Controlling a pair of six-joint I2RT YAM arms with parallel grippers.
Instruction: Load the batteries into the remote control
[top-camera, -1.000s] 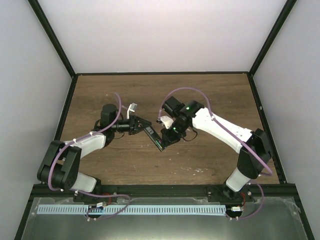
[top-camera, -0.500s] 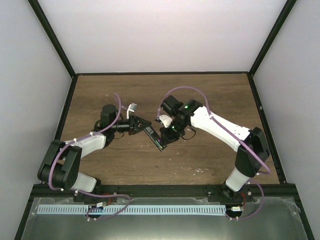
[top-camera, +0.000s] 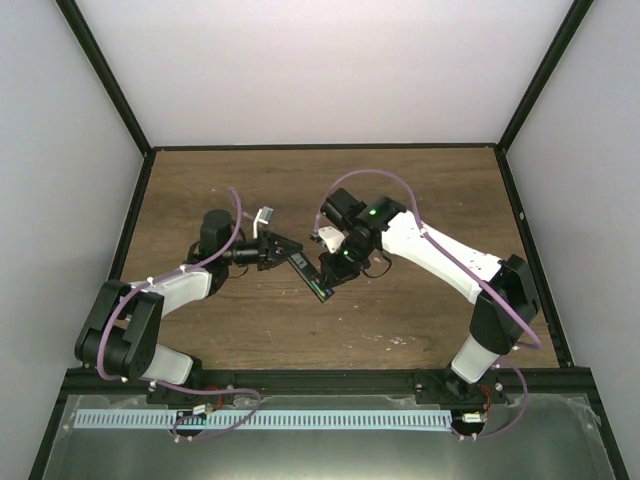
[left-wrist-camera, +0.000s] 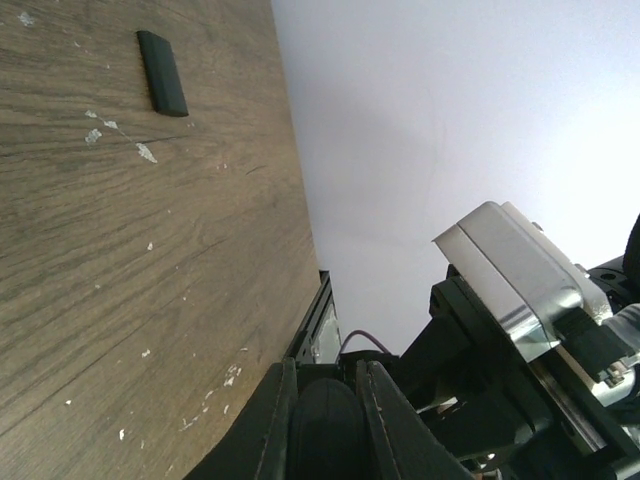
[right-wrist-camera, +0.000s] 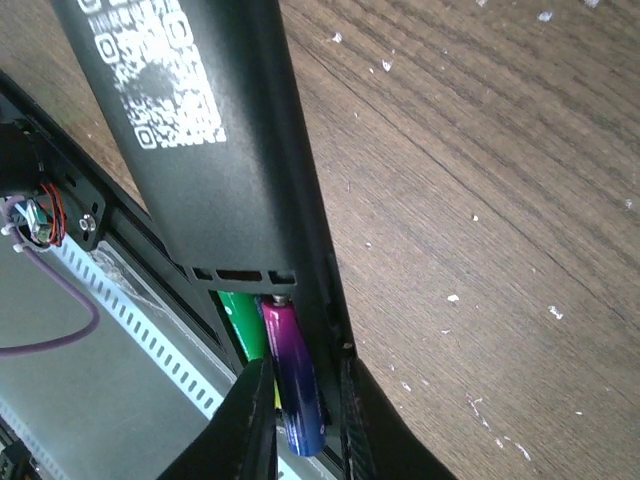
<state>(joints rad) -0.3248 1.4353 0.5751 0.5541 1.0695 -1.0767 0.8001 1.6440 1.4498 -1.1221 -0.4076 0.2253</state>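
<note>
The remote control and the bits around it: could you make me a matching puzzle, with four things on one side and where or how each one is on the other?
Things
1. remote control
2. green battery
3. purple battery
4. small black slab

Descriptions
A. lies alone on the wooden table
B. between the right gripper's fingers
C. has a white square code printed on it
D. sits in the remote's open end, beside the other battery

Pairs: 1-C, 2-D, 3-B, 4-A
</note>
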